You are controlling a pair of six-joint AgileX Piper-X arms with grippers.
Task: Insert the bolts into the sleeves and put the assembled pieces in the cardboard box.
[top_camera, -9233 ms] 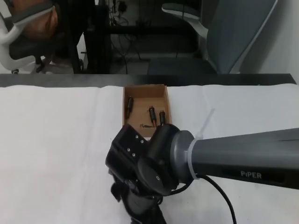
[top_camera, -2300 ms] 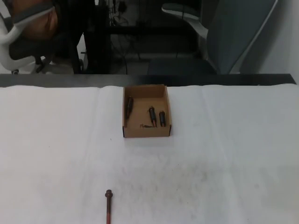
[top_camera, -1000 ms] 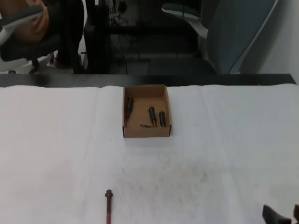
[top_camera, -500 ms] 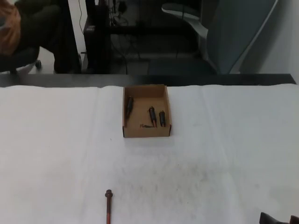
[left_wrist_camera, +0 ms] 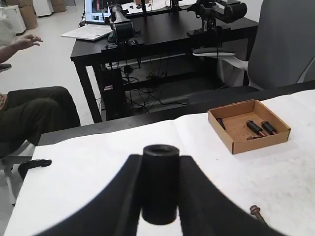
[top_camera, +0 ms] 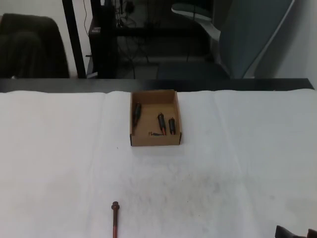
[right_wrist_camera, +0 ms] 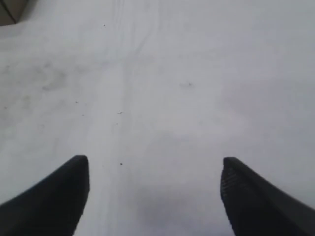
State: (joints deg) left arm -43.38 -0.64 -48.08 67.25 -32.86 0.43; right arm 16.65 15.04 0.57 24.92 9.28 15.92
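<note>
Two dark curved fingers (left_wrist_camera: 123, 201) of the left gripper (left_wrist_camera: 160, 167) are clamped against the sides of a matte black cylindrical metal sleeve (left_wrist_camera: 160, 194). We see the sleeve standing upright between them, its round bore open at the upper end, held above the white cloth-covered bench (top_camera: 237, 163). On the cloth near the bench's front edge lies a reddish-brown metal bolt (top_camera: 115, 218) with a flanged head. Its head points toward the far side and its shank runs back toward us until the edge of the high view cuts it off. The left wrist view catches the same bolt (left_wrist_camera: 256, 212) just beyond the fingers. Well beyond it, toward the far edge of the bench, sits a small open brown cardboard box (top_camera: 155, 94). Inside we count three dark assembled pieces: one lies along one side wall, and two lie side by side nearer the opposite wall, each showing a little reddish metal at one end. A small reddish item lies by the box's near wall, too small for us to identify. The right gripper (right_wrist_camera: 155, 162) hangs low over bare cloth with its two black fingers (right_wrist_camera: 49, 196) spread wide apart and nothing between them. A corner of the box (right_wrist_camera: 7, 10) shows farther off in its wrist view.
</note>
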